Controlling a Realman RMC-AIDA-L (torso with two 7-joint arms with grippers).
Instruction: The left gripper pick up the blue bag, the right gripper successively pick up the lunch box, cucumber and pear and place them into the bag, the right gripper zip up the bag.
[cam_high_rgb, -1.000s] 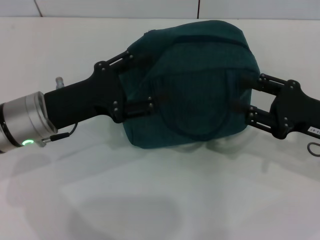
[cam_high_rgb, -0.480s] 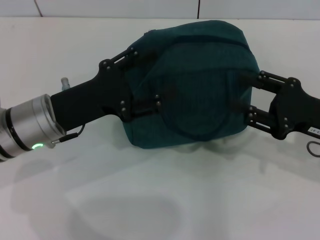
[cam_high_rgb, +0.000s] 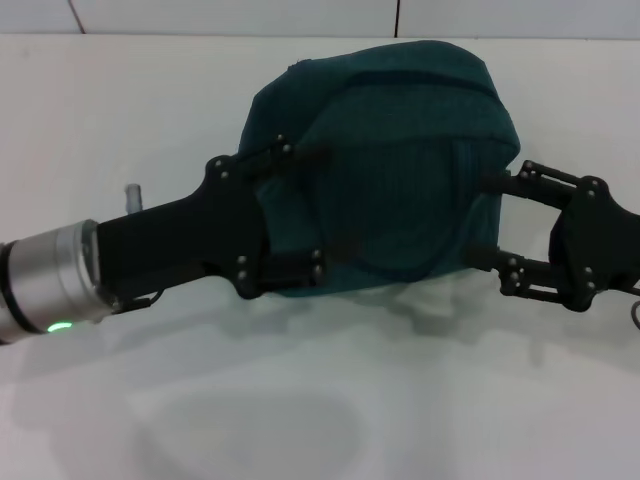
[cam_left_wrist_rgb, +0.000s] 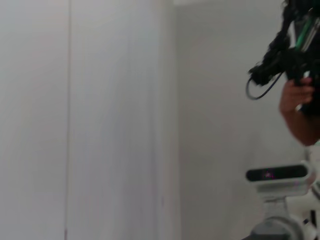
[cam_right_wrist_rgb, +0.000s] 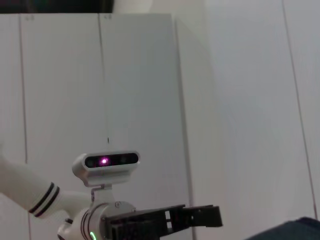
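The blue bag (cam_high_rgb: 400, 130) lies in the middle of the white table in the head view, its zipper line running along the far top edge. My left gripper (cam_high_rgb: 335, 205) reaches in from the left and is open, its two fingers spread wide over the bag's left part. My right gripper (cam_high_rgb: 485, 220) is at the bag's right side, also open, one finger high and one low against the fabric. A pale shape (cam_high_rgb: 432, 297) peeks out under the bag's near edge; I cannot tell what it is. The lunch box, cucumber and pear are out of view.
The white table (cam_high_rgb: 300, 400) stretches in front of the bag. A tiled wall edge (cam_high_rgb: 200, 15) runs along the back. Both wrist views look out at white wall panels and the other arm's wrist camera (cam_right_wrist_rgb: 105, 161). A person's hand (cam_left_wrist_rgb: 295, 100) shows in the left wrist view.
My left gripper has slid right and nearer, further over the bag's left side, with its fingers still spread wide. My right gripper's fingers have opened wider and shifted slightly nearer. The bag has not moved.
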